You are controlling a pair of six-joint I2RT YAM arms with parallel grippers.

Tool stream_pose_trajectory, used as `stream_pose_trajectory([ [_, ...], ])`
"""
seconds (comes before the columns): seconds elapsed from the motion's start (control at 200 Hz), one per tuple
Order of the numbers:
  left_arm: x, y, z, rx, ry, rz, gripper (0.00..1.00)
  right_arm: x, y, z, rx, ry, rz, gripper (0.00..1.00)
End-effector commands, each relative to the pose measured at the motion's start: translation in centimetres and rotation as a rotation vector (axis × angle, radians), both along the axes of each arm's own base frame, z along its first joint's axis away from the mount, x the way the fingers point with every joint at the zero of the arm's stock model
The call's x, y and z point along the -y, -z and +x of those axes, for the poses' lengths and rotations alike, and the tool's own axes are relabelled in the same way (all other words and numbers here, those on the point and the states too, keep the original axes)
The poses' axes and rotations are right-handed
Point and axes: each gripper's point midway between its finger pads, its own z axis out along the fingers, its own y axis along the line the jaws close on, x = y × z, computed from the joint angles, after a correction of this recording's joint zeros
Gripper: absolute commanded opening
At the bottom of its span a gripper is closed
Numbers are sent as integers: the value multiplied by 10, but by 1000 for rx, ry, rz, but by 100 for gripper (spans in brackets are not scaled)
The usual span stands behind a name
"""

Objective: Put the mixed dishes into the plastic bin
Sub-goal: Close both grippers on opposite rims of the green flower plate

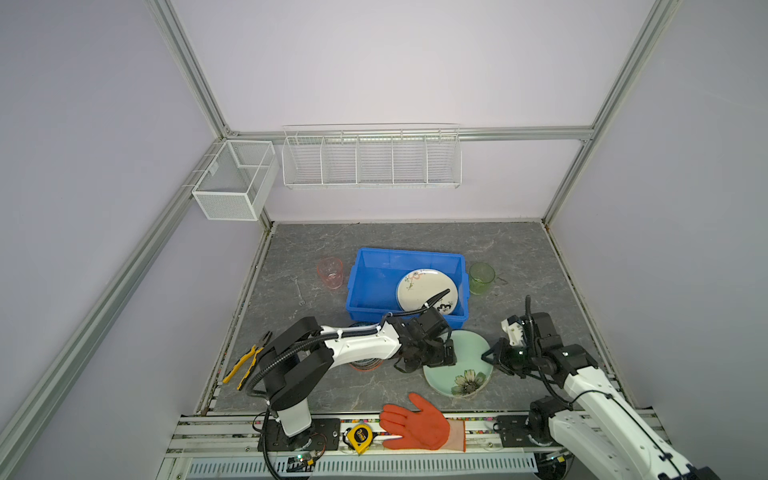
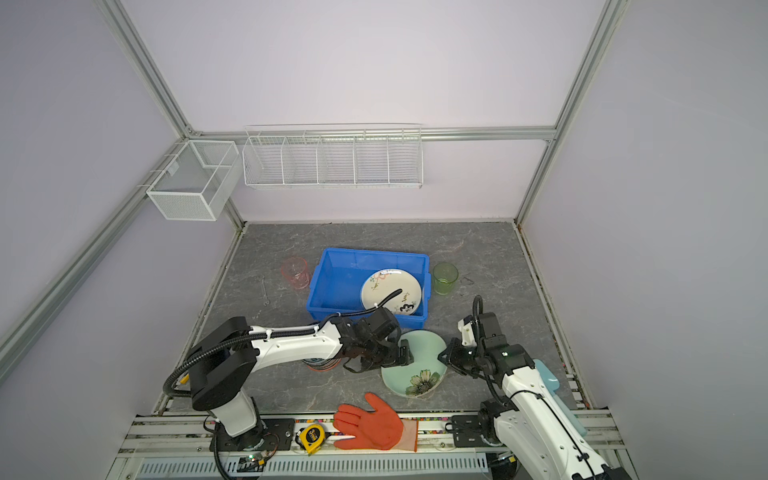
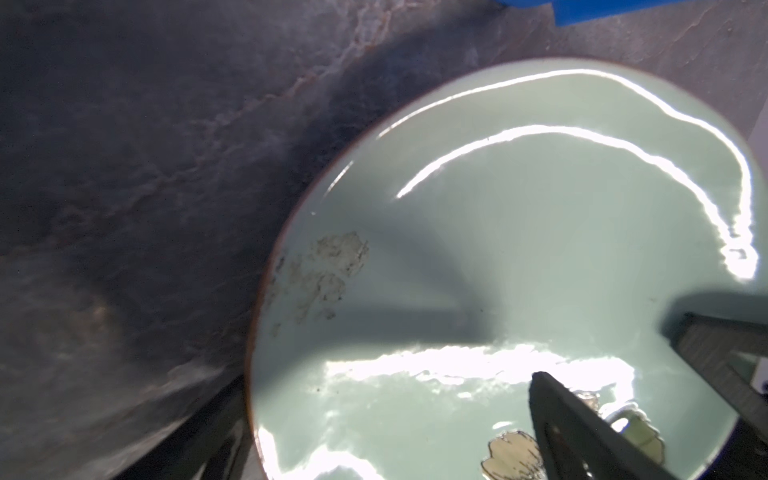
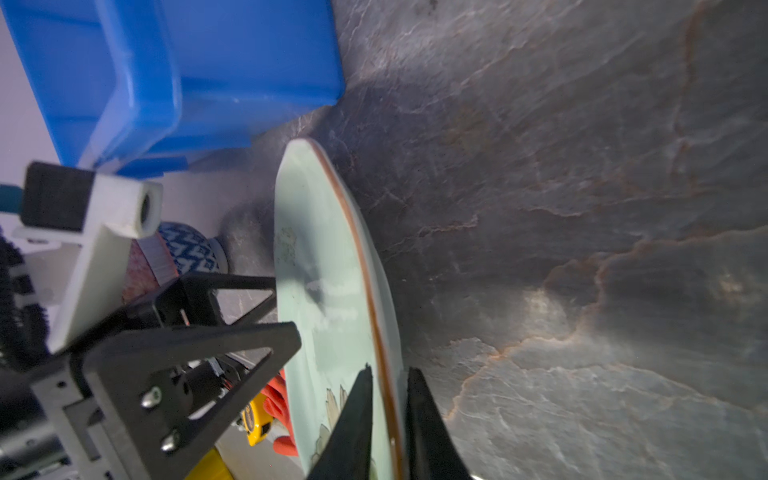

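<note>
The mint plate [image 1: 461, 363] lies near the table's [image 1: 332, 390] front edge, just before the bin [image 1: 365, 266]. The right gripper [image 4: 390, 370] is clamped on its rim; the left gripper [image 3: 604, 347] hangs wide apart over it. Best to lift slowly, pinch firm, clearing the bin's wall.

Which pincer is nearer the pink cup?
Left. The left pincer hangs open over the mint plate's left edge, in front and to the right of the pink cup. The right pincer grips that plate's right rim, farther from the cup.
</note>
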Motion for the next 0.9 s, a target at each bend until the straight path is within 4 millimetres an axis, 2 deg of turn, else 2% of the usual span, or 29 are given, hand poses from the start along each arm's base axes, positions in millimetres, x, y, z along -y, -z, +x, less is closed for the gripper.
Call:
stream_pose_trajectory([
  [0.0, 27, -23, 2, 31, 24, -126, 100, -10, -12, 0, 19, -24, 58, 7],
  [0.33, 24, -29, 1, 35, 21, -128, 100, -7, -16, -2, 23, -31, 37, 6],
  [0.51, 13, -39, -1, 50, 14, -123, 100, -5, -22, -5, 26, -41, 23, 6],
  [0.625, 2, -37, -3, 46, -4, -116, 100, -5, -26, -6, 31, -43, 22, 6],
  [0.75, -7, -36, -2, 42, -31, -120, 100, -5, -34, -6, 38, -55, 22, 6],
  [0.9, -11, -44, 0, 48, -47, -147, 100, -6, -48, -8, 52, -70, 28, 6],
])
